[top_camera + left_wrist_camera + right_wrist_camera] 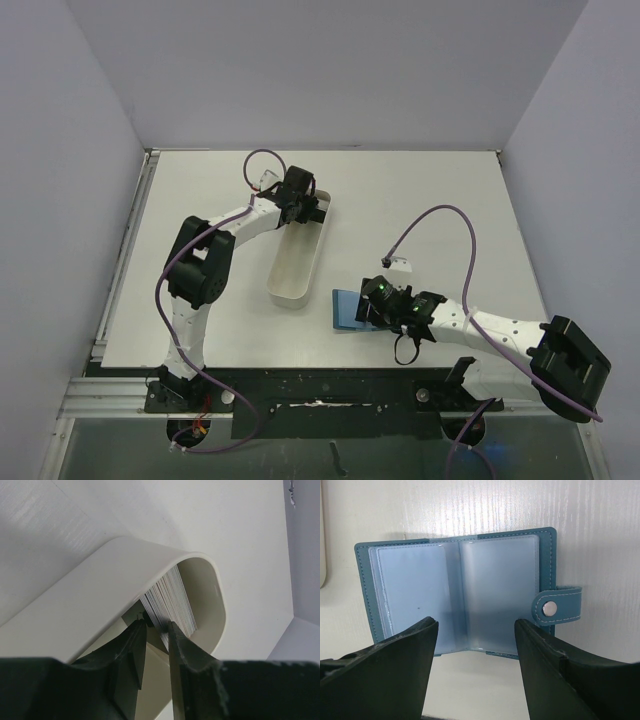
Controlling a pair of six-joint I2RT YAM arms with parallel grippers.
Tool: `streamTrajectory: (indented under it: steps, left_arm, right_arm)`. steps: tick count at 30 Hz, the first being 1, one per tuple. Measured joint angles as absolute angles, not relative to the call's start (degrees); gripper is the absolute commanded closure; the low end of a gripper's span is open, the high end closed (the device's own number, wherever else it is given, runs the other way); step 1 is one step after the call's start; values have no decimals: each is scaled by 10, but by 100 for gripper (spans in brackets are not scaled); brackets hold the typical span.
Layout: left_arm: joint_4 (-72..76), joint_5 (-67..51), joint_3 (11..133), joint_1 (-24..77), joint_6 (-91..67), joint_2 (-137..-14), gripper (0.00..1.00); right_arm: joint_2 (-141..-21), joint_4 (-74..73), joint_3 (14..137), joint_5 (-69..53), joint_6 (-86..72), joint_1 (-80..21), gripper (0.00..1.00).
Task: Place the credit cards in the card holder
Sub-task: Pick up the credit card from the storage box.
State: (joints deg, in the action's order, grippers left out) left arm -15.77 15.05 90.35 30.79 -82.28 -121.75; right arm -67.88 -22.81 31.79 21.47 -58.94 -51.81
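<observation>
Cards [172, 600] at 12 o'clock off my left gripper [156, 625], narrow, pinch unclear; right gripper [476, 625] spread over open card holder [495, 570].

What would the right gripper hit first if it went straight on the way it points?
Probably the open card holder, at its clear inner pockets straight ahead of the right gripper; depth is unclear.

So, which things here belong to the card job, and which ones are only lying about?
For the job:
credit cards, stacked on edge inside the white tray
card holder, lying open on the table

Only lying about:
the white tray itself, which just contains the cards
the table
</observation>
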Motion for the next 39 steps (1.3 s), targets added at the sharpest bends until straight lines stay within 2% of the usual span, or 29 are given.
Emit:
streamTrajectory:
  steps: [13,22,28,33,39]
  left_arm:
    - [-149,163,903,308,-817,-1217,77]
    - [-137,170,903,308,-808,-1217,89]
    - [-130,173,897,308,-806,-1213,91]
    - [-129,174,893,308,-806,-1209,100]
    - [-130,175,876,312,-806,-1188,100]
  right_arm:
    - [-679,-228,318,215,-589,-518,37]
    - [-679,-228,317,215,-589,-518,37]
    - [-679,-228,316,215,-589,-518,37]
    - [-679,-228,316,215,-589,-518,36]
    - [-679,-228,316,215,-589,-518,37]
